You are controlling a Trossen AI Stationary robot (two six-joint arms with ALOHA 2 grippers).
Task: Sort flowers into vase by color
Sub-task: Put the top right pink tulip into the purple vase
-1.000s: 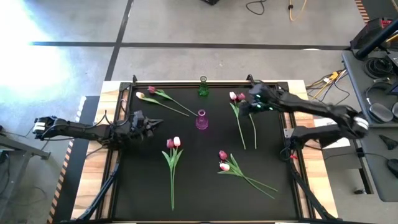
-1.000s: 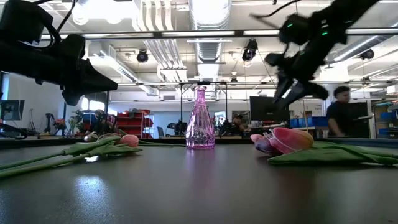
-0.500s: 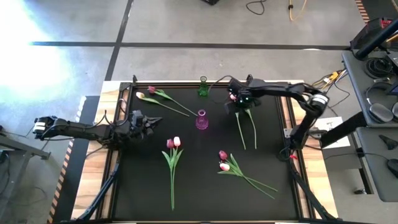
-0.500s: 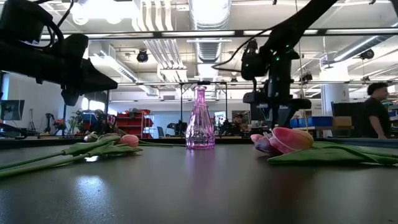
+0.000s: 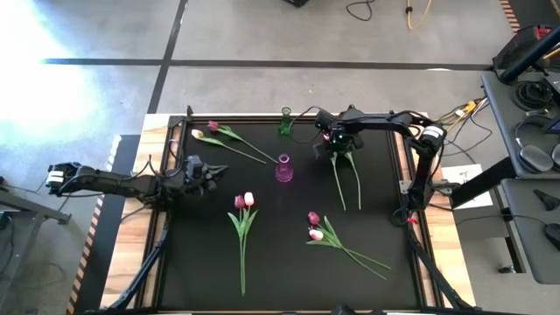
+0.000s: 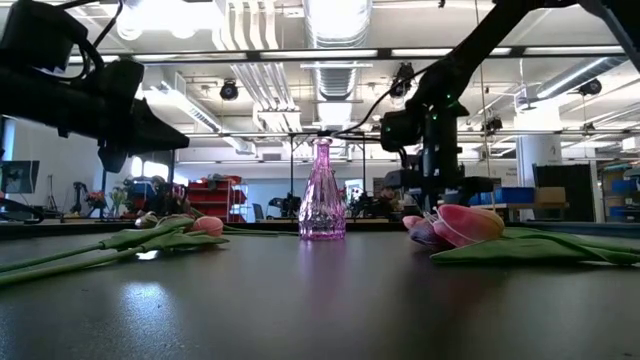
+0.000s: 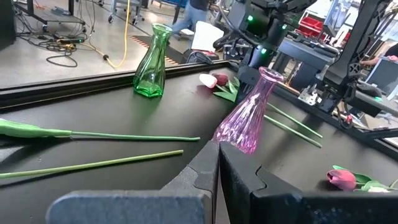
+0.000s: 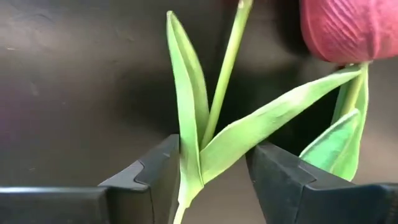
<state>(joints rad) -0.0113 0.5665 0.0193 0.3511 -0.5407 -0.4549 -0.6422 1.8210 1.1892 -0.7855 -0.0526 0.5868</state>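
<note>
Your right tool (image 5: 336, 144) is down over the pair of tulips at the far right of the black surface (image 5: 289, 254), just right of the pink vase (image 5: 283, 168). In the right wrist view its fingers (image 8: 155, 174) are spread, with the stem and leaves of one tulip (image 8: 211, 118) standing between them; the pads look close to the leaves, but you cannot tell whether they press on them. A maroon head (image 8: 339, 28) shows just beside that stem.

Your left tool (image 5: 210, 173) waits over the left part of the surface, level with the pink vase. In the left wrist view its fingers (image 7: 199, 174) are pressed together on nothing.

The green vase (image 5: 286, 122) stands at the far edge of the surface; the pink vase stands nearer the middle. Both hold no flowers.

The other tulips lie flat in pairs: one pair (image 5: 229, 138) at the far left, one pair (image 5: 243, 219) near the middle with stems running toward the near edge, and one pair (image 5: 337, 241) at the near right.
</note>
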